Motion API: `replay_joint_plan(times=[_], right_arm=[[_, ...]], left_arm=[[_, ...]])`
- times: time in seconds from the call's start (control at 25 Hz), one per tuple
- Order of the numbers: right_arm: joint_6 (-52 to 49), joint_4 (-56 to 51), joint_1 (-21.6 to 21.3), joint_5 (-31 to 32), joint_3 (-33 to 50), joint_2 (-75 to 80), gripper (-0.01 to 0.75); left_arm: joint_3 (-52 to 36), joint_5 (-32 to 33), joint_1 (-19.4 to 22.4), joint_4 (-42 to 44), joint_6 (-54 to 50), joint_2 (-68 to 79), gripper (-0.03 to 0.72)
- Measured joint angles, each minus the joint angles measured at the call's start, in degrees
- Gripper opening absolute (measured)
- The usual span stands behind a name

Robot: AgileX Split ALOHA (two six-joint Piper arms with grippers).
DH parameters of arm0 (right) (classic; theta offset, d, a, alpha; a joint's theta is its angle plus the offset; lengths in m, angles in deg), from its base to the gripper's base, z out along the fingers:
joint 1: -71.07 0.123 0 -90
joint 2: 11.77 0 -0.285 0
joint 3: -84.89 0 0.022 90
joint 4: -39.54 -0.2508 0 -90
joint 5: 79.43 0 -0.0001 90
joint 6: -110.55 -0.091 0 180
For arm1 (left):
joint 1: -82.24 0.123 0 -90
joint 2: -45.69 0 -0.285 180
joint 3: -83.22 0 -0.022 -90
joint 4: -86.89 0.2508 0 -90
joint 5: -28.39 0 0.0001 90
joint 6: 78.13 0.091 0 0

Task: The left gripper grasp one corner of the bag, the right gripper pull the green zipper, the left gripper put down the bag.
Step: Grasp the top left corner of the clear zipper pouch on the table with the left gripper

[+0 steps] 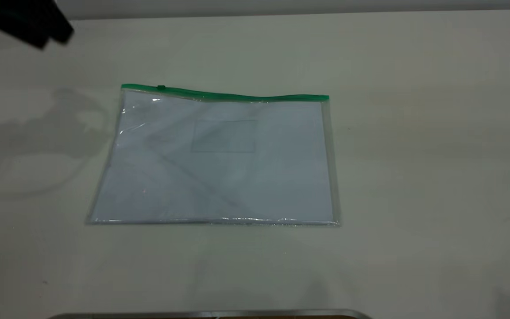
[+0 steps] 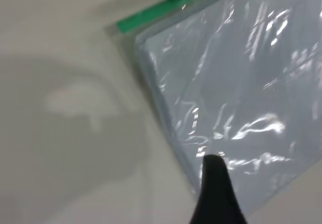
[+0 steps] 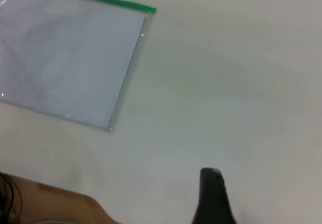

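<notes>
The bag (image 1: 219, 164) lies flat on the table, clear with white sheets inside and a small card pocket (image 1: 224, 135). The green zipper (image 1: 237, 95) runs along its far edge, with the dark slider (image 1: 161, 87) near the left end. The bag's left green corner (image 1: 124, 87) rests on the table. My left gripper (image 1: 51, 37) hovers at the far left, above and away from that corner. In the left wrist view its tip (image 2: 214, 163) hangs over the bag (image 2: 236, 83), near a side edge, with the zipper (image 2: 166, 7) farther off. My right gripper (image 3: 211, 173) is over bare table, off the bag (image 3: 65, 58).
The pale table (image 1: 414, 177) spreads wide around the bag on all sides. A metal-edged rim (image 1: 210, 313) runs along the near edge. A brown surface (image 3: 45, 204) shows beyond the table edge in the right wrist view.
</notes>
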Motion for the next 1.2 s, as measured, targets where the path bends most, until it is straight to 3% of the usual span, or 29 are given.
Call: replay_joint_plan(times=[0.2,0.68,1.2], right_arm=[[0.00,-0.06,0.00,-1.11,0.00,0.00,0.584],[-3.25,-0.06,0.00,-1.24,0.00,0.00,0.584],[-5.72,-0.06,0.00,-1.24,0.00,0.00,0.584]], left_arm=[[0.02,-4.45,0.00,-2.53,4.38,6.42,0.580],[0.17,-11.90,0.00,-25.25,24.66,17.67,0.580],[0.62,-13.24,-0.05,-35.84,32.87,22.40,0.580]])
